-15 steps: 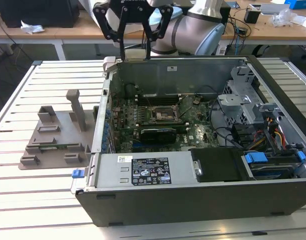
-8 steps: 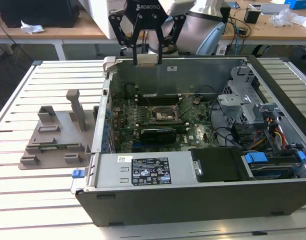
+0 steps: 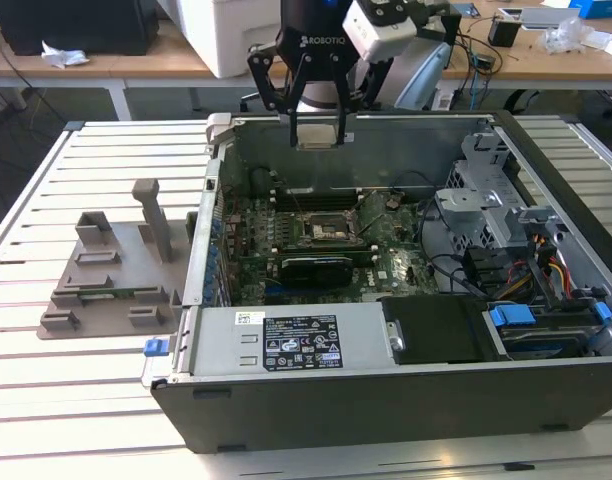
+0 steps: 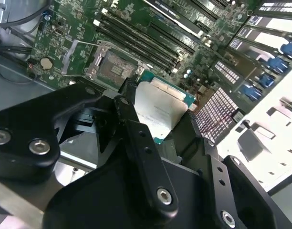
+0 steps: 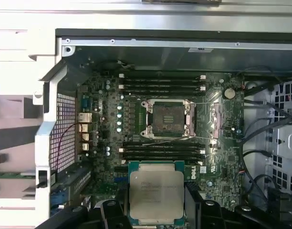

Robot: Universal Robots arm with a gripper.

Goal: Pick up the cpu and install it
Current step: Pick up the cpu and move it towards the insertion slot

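Observation:
My gripper (image 3: 317, 137) hangs above the inside of the open computer case (image 3: 286, 390), shut on the cpu (image 3: 317, 135), a flat silvery square with a green edge. In both wrist views the cpu (image 5: 156, 194) (image 4: 159, 111) sits level between the black fingers (image 4: 129, 95). The motherboard socket (image 5: 166, 118) (image 4: 115, 68) (image 3: 320, 231) lies below with its metal frame swung open and its pin field bare. The cpu is held high above the board, well apart from the socket.
Memory sticks (image 5: 162, 82) flank the socket on both sides. A graphics card (image 3: 316, 268), loose cables (image 3: 441, 265) and a drive cage (image 3: 496, 200) crowd the case. A grey plastic tray (image 3: 116, 280) stands on the slatted table at the exterior view's left.

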